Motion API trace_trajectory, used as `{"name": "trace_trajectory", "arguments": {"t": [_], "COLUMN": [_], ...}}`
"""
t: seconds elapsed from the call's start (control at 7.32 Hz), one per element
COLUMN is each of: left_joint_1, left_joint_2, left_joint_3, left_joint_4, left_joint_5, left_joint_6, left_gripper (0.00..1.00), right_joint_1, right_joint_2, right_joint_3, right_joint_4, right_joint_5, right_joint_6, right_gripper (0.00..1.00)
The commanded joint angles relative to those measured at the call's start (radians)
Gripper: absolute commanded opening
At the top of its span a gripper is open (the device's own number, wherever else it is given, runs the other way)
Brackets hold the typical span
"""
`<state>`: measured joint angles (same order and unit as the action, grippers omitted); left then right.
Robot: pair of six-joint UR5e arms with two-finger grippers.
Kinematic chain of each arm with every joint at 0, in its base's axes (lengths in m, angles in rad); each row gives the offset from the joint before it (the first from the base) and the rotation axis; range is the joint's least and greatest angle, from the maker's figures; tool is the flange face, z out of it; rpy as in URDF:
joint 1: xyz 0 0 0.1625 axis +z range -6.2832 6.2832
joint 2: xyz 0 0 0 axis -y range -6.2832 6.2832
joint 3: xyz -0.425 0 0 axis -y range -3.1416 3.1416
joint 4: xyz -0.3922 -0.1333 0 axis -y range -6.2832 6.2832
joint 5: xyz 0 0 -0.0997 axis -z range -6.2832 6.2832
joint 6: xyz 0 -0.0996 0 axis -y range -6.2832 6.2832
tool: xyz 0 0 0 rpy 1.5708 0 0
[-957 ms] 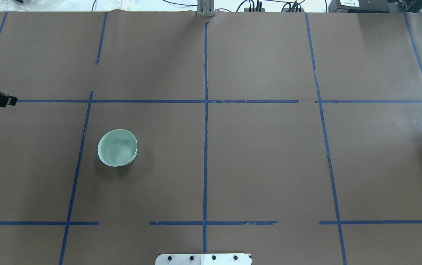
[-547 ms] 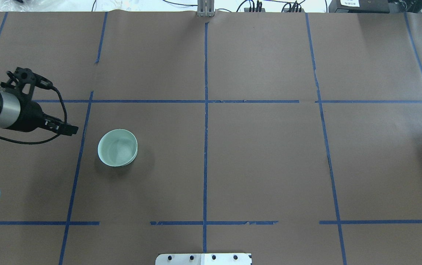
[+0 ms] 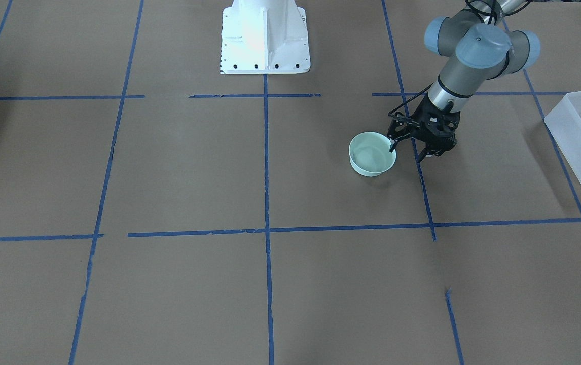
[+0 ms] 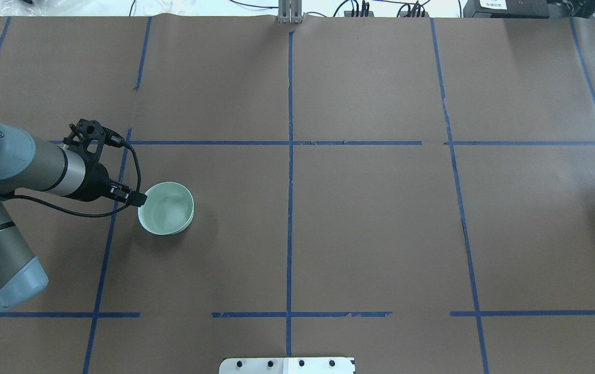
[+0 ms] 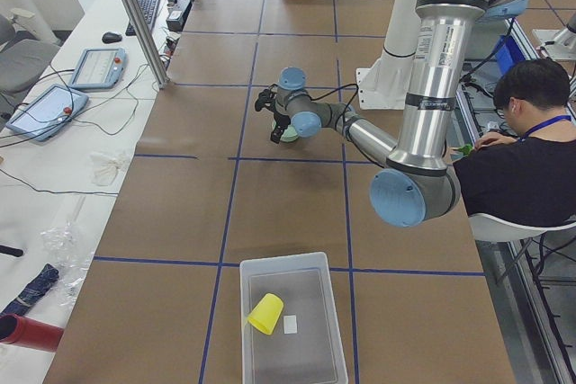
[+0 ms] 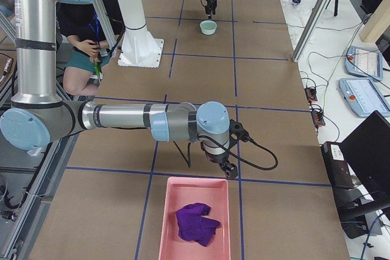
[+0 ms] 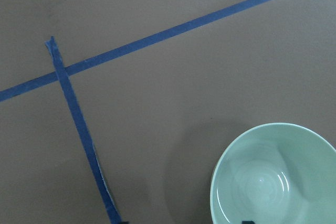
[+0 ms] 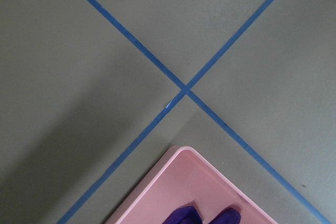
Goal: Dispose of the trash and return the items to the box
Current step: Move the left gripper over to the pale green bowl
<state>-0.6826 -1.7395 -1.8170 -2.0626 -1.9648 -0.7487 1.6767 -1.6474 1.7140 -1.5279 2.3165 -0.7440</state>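
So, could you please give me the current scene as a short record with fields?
bowl: mint green, upright, empty, on the table
left gripper: open, at the bowl's rim, not closed on it
cup: yellow, on its side in the box
right gripper: above the table by the pink tray; open or shut unclear
rag: purple, in the pink tray
left to do: bowl into the box

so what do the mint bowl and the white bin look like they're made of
The bowl looks like smooth, semi-gloss plastic: thin even rim, soft highlights inside; glazed ceramic can't be ruled out. The bin looks like frosted translucent plastic: milky matte walls, the brown table showing dimly through its floor.
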Motion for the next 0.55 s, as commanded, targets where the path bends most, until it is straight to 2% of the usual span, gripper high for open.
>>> {"name": "trace_trajectory", "arguments": {"t": [0.0, 0.14, 0.27, 0.41], "left_joint_1": [0.023, 0.024, 0.025, 0.025], "left_joint_2": [-0.025, -0.025, -0.025, -0.026], "left_joint_3": [0.028, 0.030, 0.030, 0.034], "left_joint_4": [0.001, 0.001, 0.001, 0.001], "left_joint_5": [0.003, 0.004, 0.004, 0.004], "left_joint_6": [-0.017, -0.017, -0.018, -0.017], "left_gripper": [0.50, 0.18, 0.00, 0.00], "right_joint_1": [0.000, 0.000, 0.000, 0.000], "right_joint_2": [-0.003, -0.003, -0.003, -0.003], "right_joint_3": [-0.001, -0.001, -0.001, -0.001], "right_joint_4": [0.000, 0.002, 0.000, 0.002], "right_joint_5": [0.001, 0.000, 0.001, 0.001], "right_joint_6": [0.000, 0.000, 0.000, 0.000], "right_gripper": [1.00, 1.00, 1.00, 1.00]}}
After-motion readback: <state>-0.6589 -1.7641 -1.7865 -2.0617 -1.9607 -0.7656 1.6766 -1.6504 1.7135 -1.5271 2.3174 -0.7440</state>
